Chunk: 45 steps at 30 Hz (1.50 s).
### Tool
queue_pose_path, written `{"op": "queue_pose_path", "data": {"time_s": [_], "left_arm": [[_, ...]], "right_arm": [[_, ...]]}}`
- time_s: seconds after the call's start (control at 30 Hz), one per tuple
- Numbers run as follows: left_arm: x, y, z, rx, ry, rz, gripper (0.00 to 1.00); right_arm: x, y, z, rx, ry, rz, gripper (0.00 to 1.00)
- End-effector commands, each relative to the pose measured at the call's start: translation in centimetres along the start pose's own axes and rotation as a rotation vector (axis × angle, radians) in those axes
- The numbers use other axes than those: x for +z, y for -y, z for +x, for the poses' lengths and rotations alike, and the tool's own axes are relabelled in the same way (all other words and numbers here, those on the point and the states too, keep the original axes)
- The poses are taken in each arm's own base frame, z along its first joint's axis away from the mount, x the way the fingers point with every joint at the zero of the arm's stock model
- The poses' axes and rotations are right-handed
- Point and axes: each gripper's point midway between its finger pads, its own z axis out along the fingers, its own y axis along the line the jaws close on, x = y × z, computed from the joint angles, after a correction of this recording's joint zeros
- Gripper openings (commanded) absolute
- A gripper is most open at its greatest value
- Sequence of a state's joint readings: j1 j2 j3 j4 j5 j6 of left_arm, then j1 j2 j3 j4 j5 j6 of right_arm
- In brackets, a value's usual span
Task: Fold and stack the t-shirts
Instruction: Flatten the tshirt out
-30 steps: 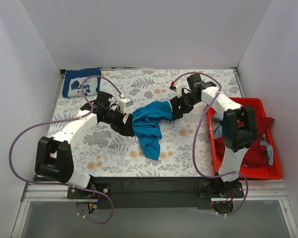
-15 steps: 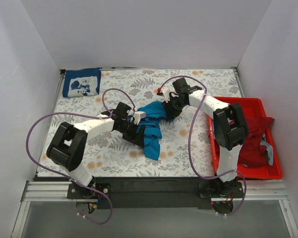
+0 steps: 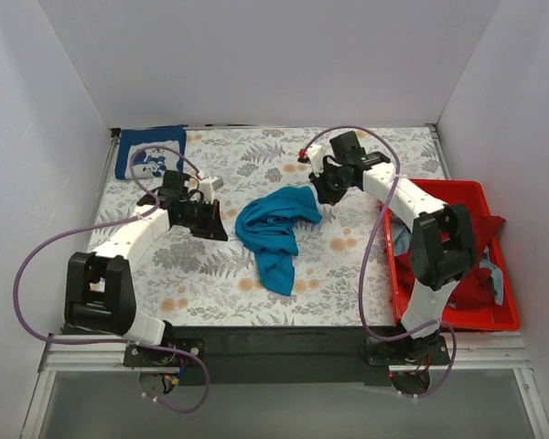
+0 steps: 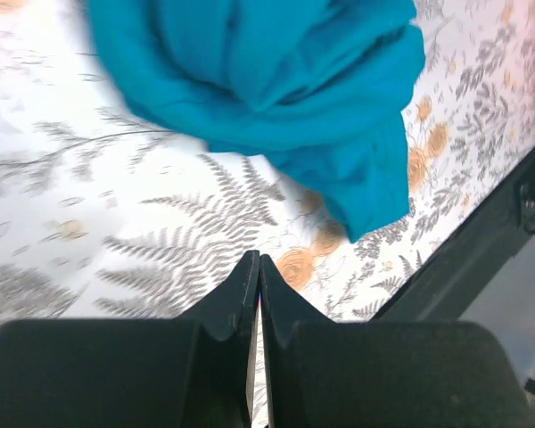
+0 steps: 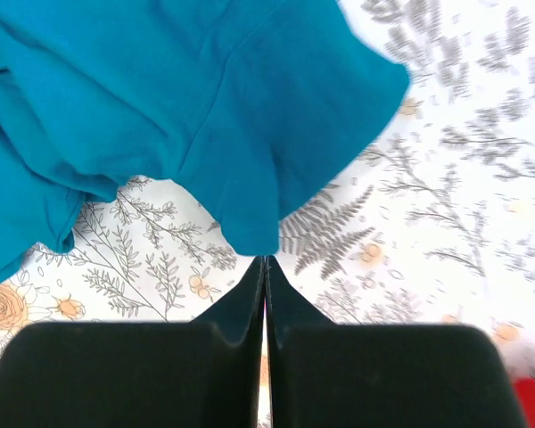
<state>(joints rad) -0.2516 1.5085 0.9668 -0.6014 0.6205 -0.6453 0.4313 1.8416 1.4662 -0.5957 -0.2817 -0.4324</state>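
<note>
A teal t-shirt [image 3: 273, 229] lies crumpled in a loose heap near the middle of the flower-printed worktop [image 3: 366, 265]; it is unfolded, with one narrower part trailing toward the near edge. Just to the shirt's left, and apart from it in the overhead view, the left end effector [image 3: 215, 222] sits low over the worktop with its tips pointing at the shirt. Its own camera shows the two fingers [image 4: 223, 312] pressed together with only a hairline slit between them and no cloth in them; printed fern leaves lie between the tips and the shirt's edge. Beyond the shirt's far right corner is the right end effector [image 3: 324, 194]; its jaws are likewise closed to a thin line and hold nothing. In its wrist view a rounded flap of the shirt ends right at the tips; whether it touches them I cannot tell. Well away from the teal shirt, toward the far left corner, a navy t-shirt [image 3: 149, 153] with a white print lies folded into a flat square. Well to the right of the teal shirt a red bin [image 3: 457, 322] stands at the worktop's edge; inside it are a bunched dark red t-shirt [image 3: 471, 274] and pale blue-grey cloth [image 3: 401, 240] at the wall nearest the teal shirt, partly hidden behind the right arm [image 3: 398, 192].
</note>
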Motion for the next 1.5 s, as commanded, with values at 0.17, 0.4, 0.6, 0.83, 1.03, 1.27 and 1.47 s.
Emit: {"op": "queue_pose_path", "data": {"time_s": [0.17, 0.4, 0.6, 0.83, 1.03, 1.27, 1.47], "left_arm": [[-2.6, 4.2, 0.5, -0.017, 0.041, 0.196, 0.63], [3.0, 5.8, 1.5, 0.018, 0.043, 0.068, 0.86], [6.3, 5.3, 2.5, -0.036, -0.027, 0.043, 0.85], [7.8, 4.7, 2.9, -0.061, -0.05, 0.038, 0.25], [3.7, 2.3, 0.4, -0.054, -0.003, -0.009, 0.0], [-8.1, -6.6, -5.1, 0.096, 0.15, -0.351, 0.0], [-20.9, -14.0, -12.1, 0.17, 0.34, -0.626, 0.0]], "right_arm": [[-1.5, -0.8, -2.1, -0.081, 0.066, -0.022, 0.83], [2.8, -1.0, -0.6, -0.167, 0.014, 0.004, 0.85], [4.8, -0.7, 0.4, -0.203, -0.024, 0.019, 0.69], [5.6, -0.1, 1.1, -0.221, -0.063, 0.049, 0.43], [1.9, 1.2, -0.7, -0.276, -0.029, 0.151, 0.01], [-7.1, 5.8, -3.7, -0.258, 0.078, 0.283, 0.01], [-14.0, 9.8, -7.0, -0.27, 0.146, 0.419, 0.01]]}}
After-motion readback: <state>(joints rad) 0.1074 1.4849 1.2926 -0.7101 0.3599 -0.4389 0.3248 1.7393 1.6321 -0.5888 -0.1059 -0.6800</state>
